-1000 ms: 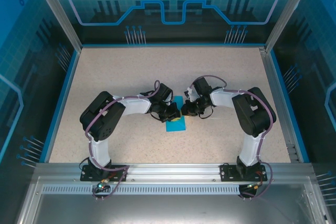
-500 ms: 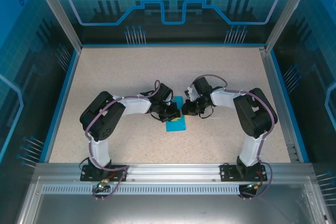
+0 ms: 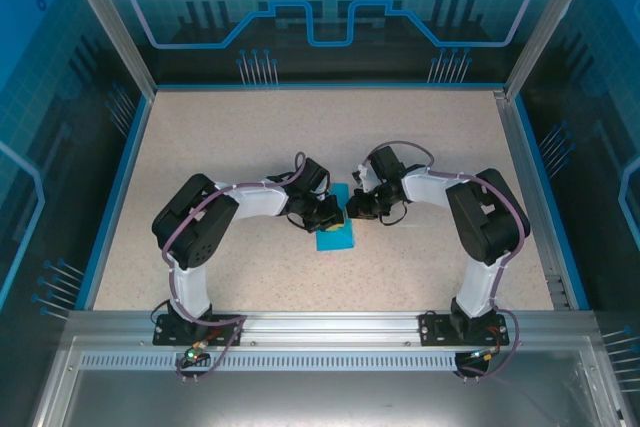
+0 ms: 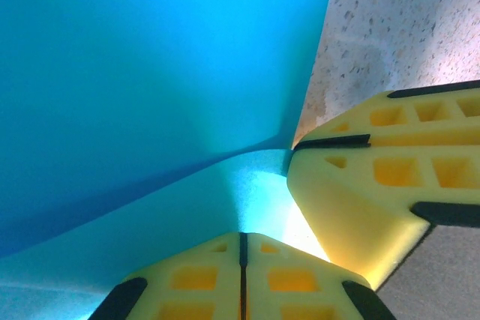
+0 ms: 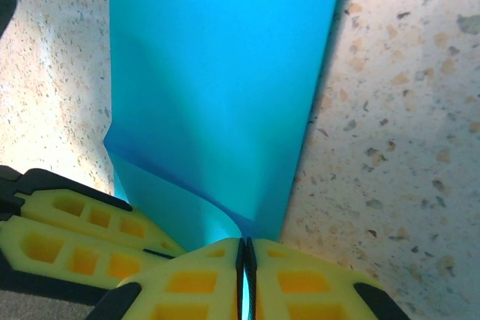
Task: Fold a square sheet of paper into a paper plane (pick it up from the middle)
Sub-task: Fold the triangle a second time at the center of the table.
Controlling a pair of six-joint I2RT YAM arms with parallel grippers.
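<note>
- Counter (image 3: 220,137): a speckled beige surface that takes up the middle of the top view, with blue walls around it.
- Left arm (image 3: 240,202) and right arm (image 3: 450,197): both bend inward and meet at the centre of the frame.
- Paper (image 3: 336,235): teal-blue and lying on the counter at frame centre. It sits under and between the two wrists, and a narrow rectangle of it shows just below them. In the wrist views its near edge curls up off the counter toward the fingers.
- Right fingers (image 5: 244,254): slightly apart at the bottom of the frame, with a thin teal sliver of the paper showing in the narrow gap, not yet pinched.
- Left fingers (image 4: 243,249): pressed together with no gap, tips against the lifted paper. I cannot tell whether a layer is caught between them. They almost touch the right fingers.
</note>
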